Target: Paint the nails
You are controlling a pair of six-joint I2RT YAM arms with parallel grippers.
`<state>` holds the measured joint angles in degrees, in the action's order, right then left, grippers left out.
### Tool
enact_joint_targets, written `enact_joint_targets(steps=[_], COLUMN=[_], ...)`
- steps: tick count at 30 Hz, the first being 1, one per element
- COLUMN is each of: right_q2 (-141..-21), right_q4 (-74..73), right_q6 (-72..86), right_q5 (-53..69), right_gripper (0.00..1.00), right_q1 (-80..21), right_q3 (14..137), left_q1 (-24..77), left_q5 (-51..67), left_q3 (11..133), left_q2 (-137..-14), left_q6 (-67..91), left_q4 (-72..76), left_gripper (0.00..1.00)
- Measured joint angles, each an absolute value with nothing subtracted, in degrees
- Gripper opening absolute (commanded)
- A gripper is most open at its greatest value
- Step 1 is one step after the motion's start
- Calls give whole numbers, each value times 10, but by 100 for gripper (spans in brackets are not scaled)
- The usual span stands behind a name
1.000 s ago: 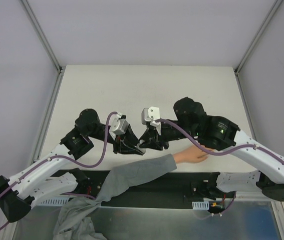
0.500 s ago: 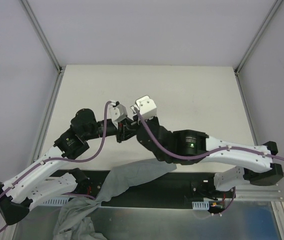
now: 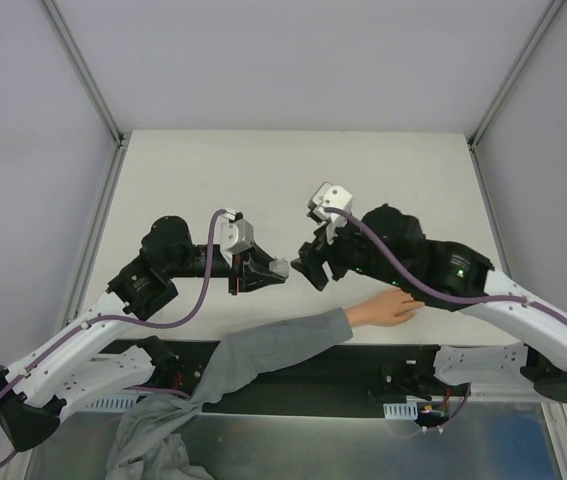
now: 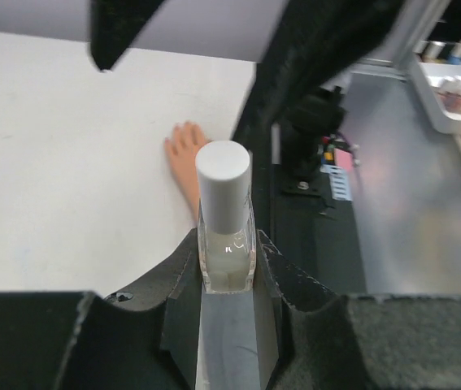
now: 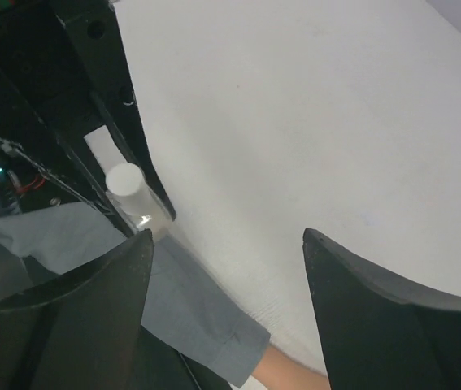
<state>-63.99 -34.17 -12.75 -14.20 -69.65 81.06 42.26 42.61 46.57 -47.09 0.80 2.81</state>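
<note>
One capped bottle (image 4: 225,223) — clear liquid inside — gripped by left pincer (image 4: 226,264).

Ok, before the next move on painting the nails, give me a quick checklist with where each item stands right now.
1. Bottle gripped: ok. The left end effector is shut on the bottle, which sits clamped between its fingers.
2. Cap off: not ok. The white cap is on the bottle.
3. Right end effector ready: ok. It is open, near the cap but apart from it.
4. Hand in place: ok. It lies on the table by the near edge.
5. Nails exposed and unpainted: cannot tell, too small to make out.
</note>
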Motion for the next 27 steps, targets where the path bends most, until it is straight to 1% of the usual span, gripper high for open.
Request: enact_joint_targets(steps=[2,5,9,14,17,18,20,22,23,24,26,27], right_q2=[-610,-594,-611,-652,-666,-670,-674,-679,-681,-683,-687,-689], right_q4=[-342,-340,-337,-327,-319,-318,-311,-302,-299,-294,-289,-288], right_q6=[-159,-196,-218,-225,-225,-225,-224,-221,-221,-219,-217,-217], right_q5=[-39,115,255,347,383,392,410,427,433,442,455,458], right_gripper=[75,69,65,61,55,51,48,42,36,33,27,26], right_q1=[-653,-608,-579,-572,-572,-572,-572,-572,-572,-572,-572,-572], right_q3=[798,794,797,805,805,806,811,818,821,823,823,823], left_q1=[423,423,423,423,423,423,423,423,423,423,423,423], left_q5=[479,566,624,652,661,662,665,669,670,670,670,670], left_q3=[466,467,472,475,479,480,481,482,484,484,485,486], left_q2=[-469,-474,-493,-499,-499,-499,-499,-501,-502,-503,-505,-506], left_q6=[9,17,33,41,46,48,51,53,53,54,55,55], left_q4=[28,34,39,40,41,40,40,40,40,41,40,40], left_gripper=[0,0,0,0,0,0,0,0,0,0,0,0])
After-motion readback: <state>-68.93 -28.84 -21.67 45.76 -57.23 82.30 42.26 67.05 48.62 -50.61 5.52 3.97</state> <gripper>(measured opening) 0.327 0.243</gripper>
